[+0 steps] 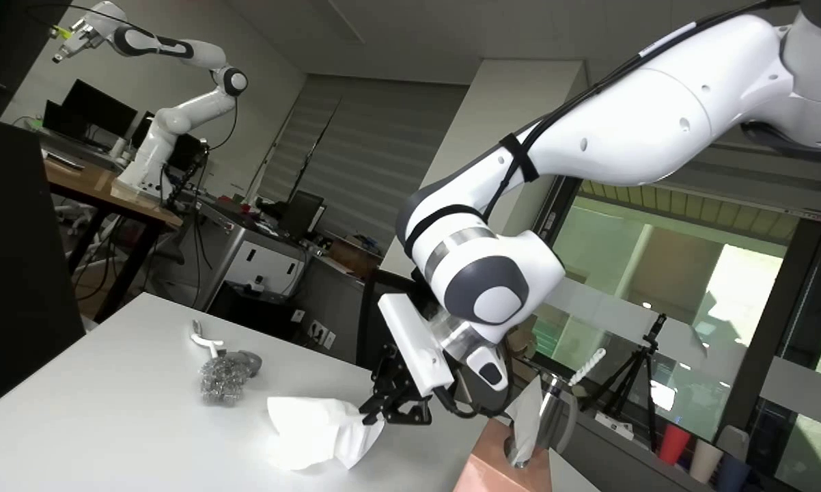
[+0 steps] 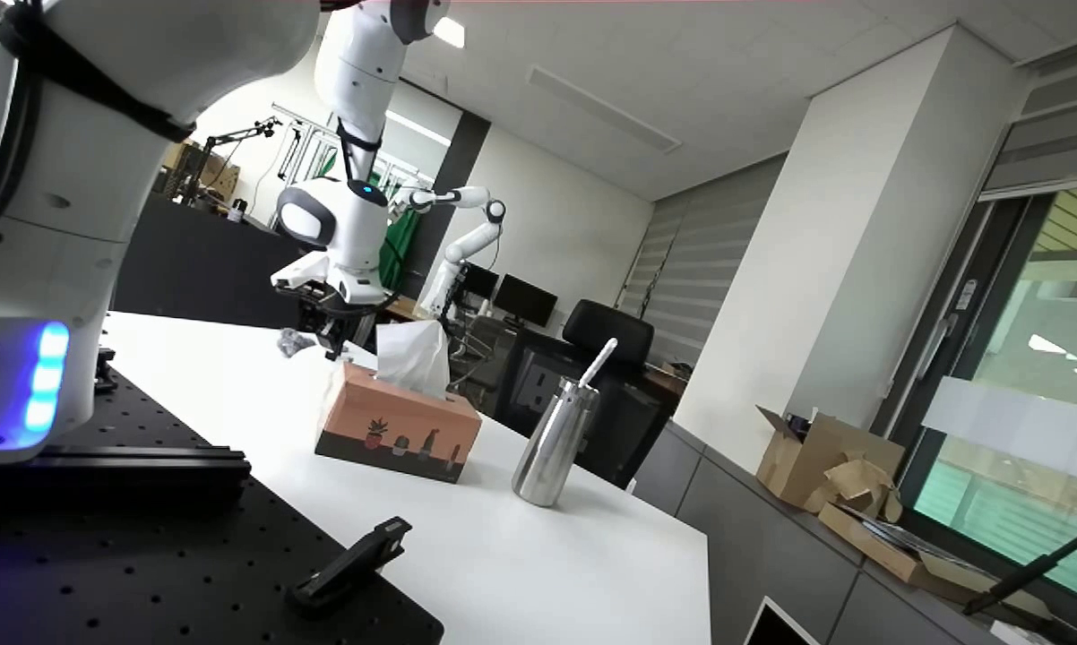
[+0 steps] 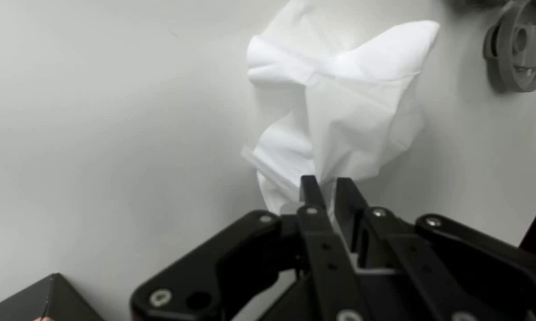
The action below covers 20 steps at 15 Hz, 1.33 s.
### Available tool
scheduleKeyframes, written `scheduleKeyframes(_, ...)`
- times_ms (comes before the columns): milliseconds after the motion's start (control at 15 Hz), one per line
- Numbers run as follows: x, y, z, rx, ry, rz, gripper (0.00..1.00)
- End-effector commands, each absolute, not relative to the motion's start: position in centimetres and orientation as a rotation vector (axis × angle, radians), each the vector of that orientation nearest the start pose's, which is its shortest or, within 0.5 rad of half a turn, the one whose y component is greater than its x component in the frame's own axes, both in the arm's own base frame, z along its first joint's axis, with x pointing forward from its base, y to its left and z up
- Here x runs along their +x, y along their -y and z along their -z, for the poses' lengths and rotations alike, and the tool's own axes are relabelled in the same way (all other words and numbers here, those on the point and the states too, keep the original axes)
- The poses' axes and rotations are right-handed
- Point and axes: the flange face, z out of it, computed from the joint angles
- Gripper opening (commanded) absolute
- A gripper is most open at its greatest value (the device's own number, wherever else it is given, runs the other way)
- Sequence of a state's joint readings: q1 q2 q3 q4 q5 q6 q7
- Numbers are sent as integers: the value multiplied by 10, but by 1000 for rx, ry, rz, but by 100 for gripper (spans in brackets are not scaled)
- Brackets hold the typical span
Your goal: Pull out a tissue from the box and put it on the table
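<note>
A white crumpled tissue (image 1: 311,430) lies on the white table (image 1: 137,424); it also fills the upper middle of the wrist view (image 3: 352,102). My gripper (image 1: 371,418) is low over the table at the tissue's edge. In the wrist view the gripper (image 3: 324,180) has its fingertips parted by a narrow gap, with tissue below and between them; contact is unclear. The pink tissue box (image 2: 404,421) stands nearby with another tissue (image 2: 413,356) sticking up from its slot. The box also shows in an exterior view (image 1: 496,465), and its dark corner in the wrist view (image 3: 31,298).
A metal pitcher (image 2: 556,439) with a white-handled tool stands beside the box. A silver wire scrubber (image 1: 223,379) and a grey item (image 1: 248,362) lie beyond the tissue. A black clamp (image 2: 350,569) sits at the mounting plate's edge.
</note>
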<state>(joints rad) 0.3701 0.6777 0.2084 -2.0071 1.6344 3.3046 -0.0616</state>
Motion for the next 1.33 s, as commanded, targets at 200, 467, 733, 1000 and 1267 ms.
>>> scheduleKeyframes(200,501,-213,-134,-2314,-1459,336,67)
scheduleKeyframes(467,488,-203,-148,-2317,-1465,331,93)
scheduleKeyframes(733,470,-194,-149,-2334,-1483,305,100)
scheduleKeyframes(1000,467,-197,-137,-2373,-1452,288,100)
scheduleKeyframes(1267,463,-196,-137,-2377,-1449,274,100)
